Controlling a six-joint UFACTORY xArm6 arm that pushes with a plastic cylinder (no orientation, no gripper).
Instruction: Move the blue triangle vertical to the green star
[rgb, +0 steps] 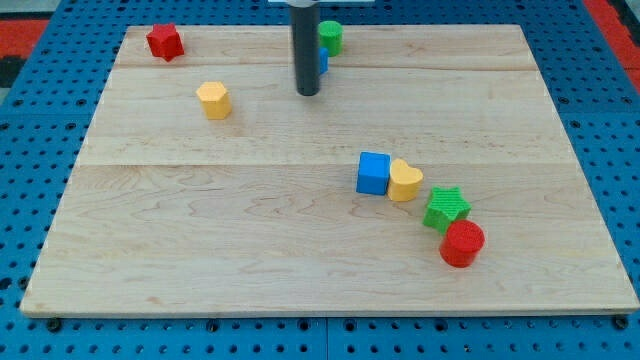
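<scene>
My tip rests on the board near the view's top centre. A blue block, mostly hidden behind the rod, shows only as a sliver just right of it; its shape cannot be made out. The green star lies at the view's lower right, far from the tip. A green round block sits at the top edge, just above and right of the rod.
A blue cube and a yellow heart touch each other left of the green star. A red cylinder sits just below the star. A yellow hexagon block lies left of the tip. A red star is at the top left.
</scene>
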